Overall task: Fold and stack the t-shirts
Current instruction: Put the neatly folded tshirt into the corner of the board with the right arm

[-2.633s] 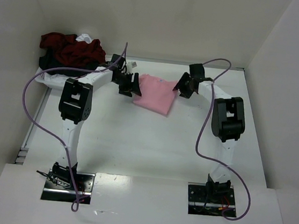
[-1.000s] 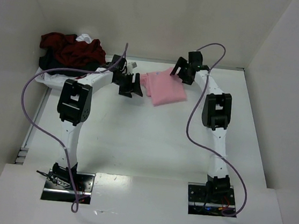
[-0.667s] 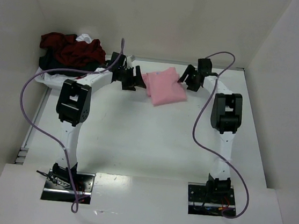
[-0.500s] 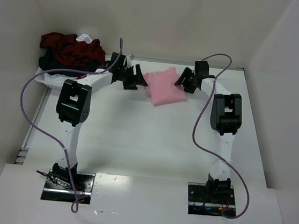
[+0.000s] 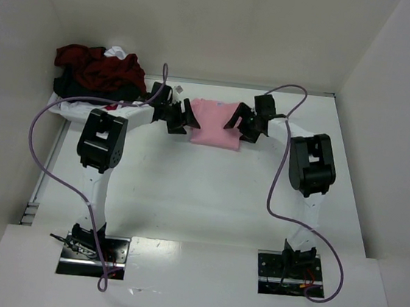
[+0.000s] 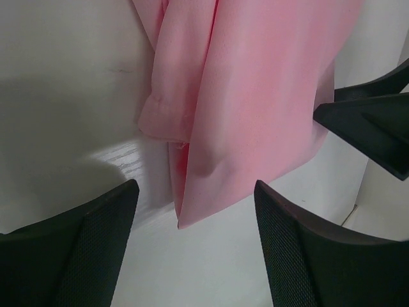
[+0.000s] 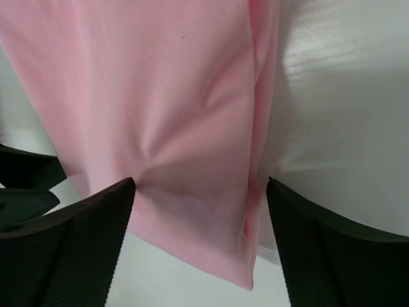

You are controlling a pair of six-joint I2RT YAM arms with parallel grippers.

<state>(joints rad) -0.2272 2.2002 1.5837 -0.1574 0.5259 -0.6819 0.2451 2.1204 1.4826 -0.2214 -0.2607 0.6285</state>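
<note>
The folded pink t-shirt (image 7: 179, 115) lay flat on the white table (image 7: 345, 96). The right gripper (image 7: 199, 185) stood spread wide, one black finger (image 7: 83, 249) at either side of the cloth's near end. The cloth puckered beside that finger. The left gripper (image 7: 25, 185) showed at the view's left edge.

White links with chunky black joint housings on left arm (image 5: 95, 191) and right arm (image 5: 305, 213); black wedge fingers (image 6: 70, 249) (finely dimpled pads (image 6: 300, 256)), looping purple cables (image 5: 31, 134), dark base plates (image 5: 67, 253)

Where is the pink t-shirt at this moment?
In the top view the pink t-shirt lies at the far middle of the table, between the left gripper and right gripper, with the dark red shirt pile to its left.
</note>
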